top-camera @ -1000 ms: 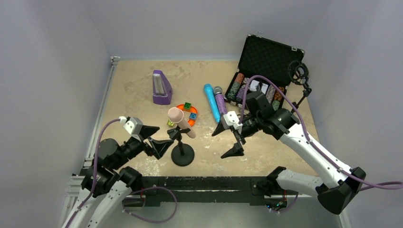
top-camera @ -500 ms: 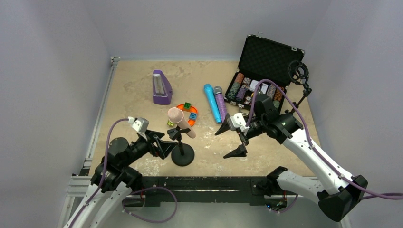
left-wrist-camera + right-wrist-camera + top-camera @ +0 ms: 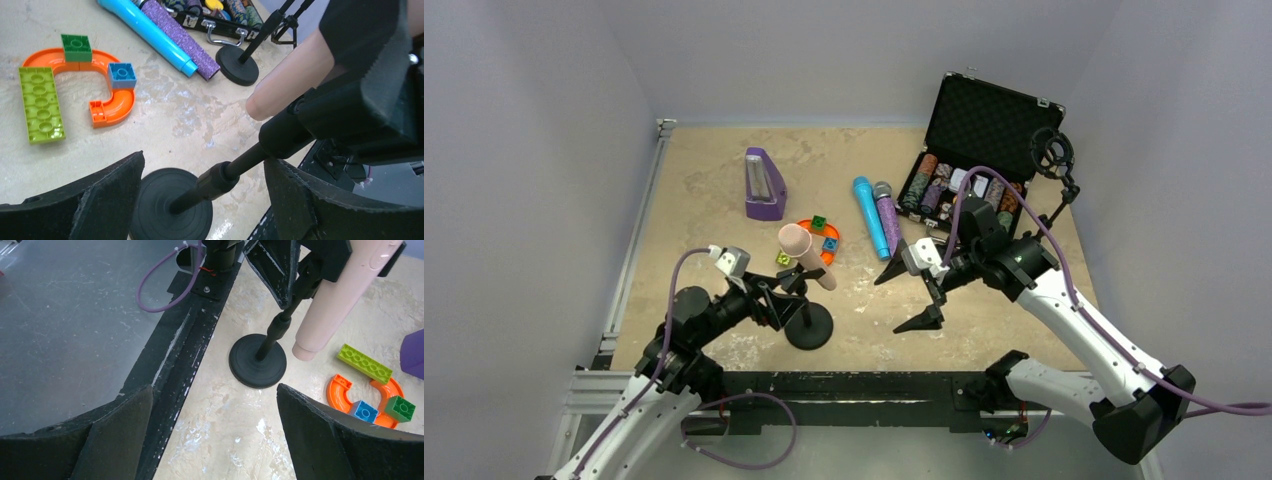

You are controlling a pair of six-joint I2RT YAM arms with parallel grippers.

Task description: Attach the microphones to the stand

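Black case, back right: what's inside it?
Open case holds rows of multicoloured poker chips and a white item, too small to identify. Lid is lined with black foam. The right arm and its purple cable cover the tray's near-middle part.

The table (image 3: 714,180) is a matt, mottled beige surface like stone, scuffed paler in patches. The stand (image 3: 172,202) is matt black, its round base finely ringed. The pink microphone (image 3: 345,295) looks like smooth matt plastic. The blue microphone (image 3: 150,35) is smooth with a slight sheen, and the purple microphone (image 3: 185,42) has a rough glittery skin. The bricks (image 3: 40,102) are glossy plastic. The case (image 3: 984,115) at far right is lined with black foam and edged in bright metal. The left gripper (image 3: 203,160) has fingers (image 3: 107,200) of matt black, grainy material.
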